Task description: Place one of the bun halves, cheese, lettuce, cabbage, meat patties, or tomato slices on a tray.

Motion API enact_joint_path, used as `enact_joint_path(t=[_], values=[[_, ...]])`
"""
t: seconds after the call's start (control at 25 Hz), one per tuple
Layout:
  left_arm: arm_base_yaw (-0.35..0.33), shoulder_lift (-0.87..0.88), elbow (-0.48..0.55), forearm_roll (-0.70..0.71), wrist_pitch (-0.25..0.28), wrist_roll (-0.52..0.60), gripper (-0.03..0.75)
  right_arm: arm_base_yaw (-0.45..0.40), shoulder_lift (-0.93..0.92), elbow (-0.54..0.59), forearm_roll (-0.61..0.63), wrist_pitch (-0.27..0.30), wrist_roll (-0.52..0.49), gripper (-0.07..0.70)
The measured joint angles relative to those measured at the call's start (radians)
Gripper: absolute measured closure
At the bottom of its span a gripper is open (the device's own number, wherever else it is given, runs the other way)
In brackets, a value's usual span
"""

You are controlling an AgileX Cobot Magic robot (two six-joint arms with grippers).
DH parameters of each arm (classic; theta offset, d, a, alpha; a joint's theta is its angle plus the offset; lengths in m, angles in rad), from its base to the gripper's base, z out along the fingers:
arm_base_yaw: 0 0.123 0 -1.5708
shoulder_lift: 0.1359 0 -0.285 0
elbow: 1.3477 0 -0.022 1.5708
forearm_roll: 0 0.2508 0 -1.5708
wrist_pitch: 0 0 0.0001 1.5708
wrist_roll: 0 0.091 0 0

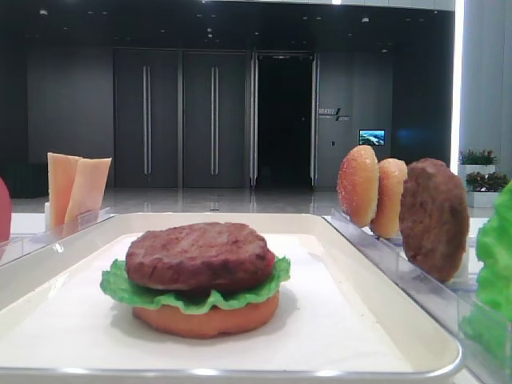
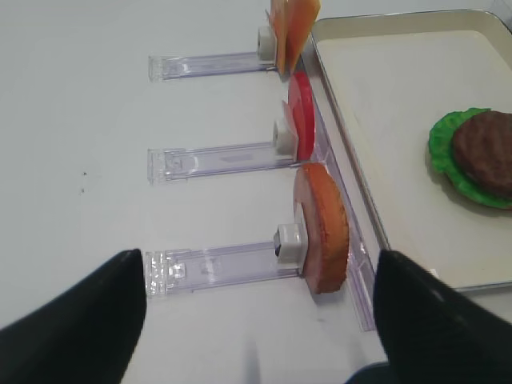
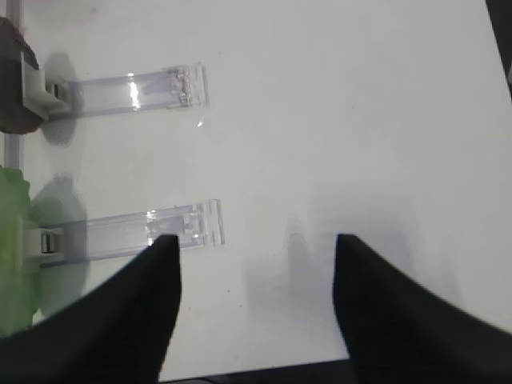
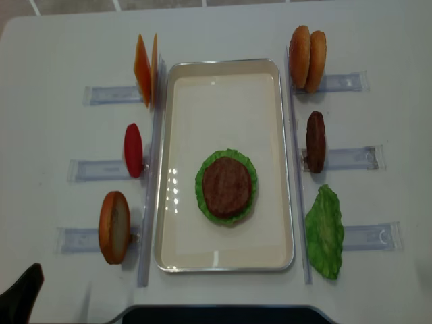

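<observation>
- tray (image 4: 283, 162) centre of table; bun half, lettuce, meat patty (image 4: 227, 185) stacked near its front, far half bare.
- next layers stand on edge in left racks: tomato slice (image 2: 302, 126), cheese (image 2: 290, 28), ahead of left gripper (image 2: 260, 312).
- left jaws spread, empty; right gripper (image 3: 254, 300) likewise released over bare table.

Dark wall (image 1: 72, 104) with tall doors (image 1: 180, 120) (one open), glossy floor (image 1: 216, 200) beyond.

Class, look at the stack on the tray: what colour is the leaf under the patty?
Bright green; the lettuce shows best in the high exterior view, ruffled under the patty.
</observation>
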Motion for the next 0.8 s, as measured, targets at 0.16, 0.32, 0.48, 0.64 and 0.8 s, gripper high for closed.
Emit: enact_joint_path(t=[0.16,0.32,0.48,0.64,0.8], values=[[0.000,-0.001,0.000,0.000,0.000,0.000,0.022,0.000,-0.138,0.091,0.000,-0.037,0.000,0.202],[0.000,-0.001,0.000,0.000,0.000,0.000,0.022,0.000,-0.243,0.168,0.000,-0.055,-0.001,0.202],[0.000,-0.001,0.000,0.000,0.000,0.000,0.022,0.000,-0.339,0.218,0.000,-0.085,-0.008,0.202],[0.000,-0.001,0.000,0.000,0.000,0.000,0.022,0.000,-0.430,0.225,0.000,-0.093,-0.014,0.202],[0.000,-0.001,0.000,0.000,0.000,0.000,0.022,0.000,-0.503,0.226,0.001,-0.095,-0.031,0.202]])
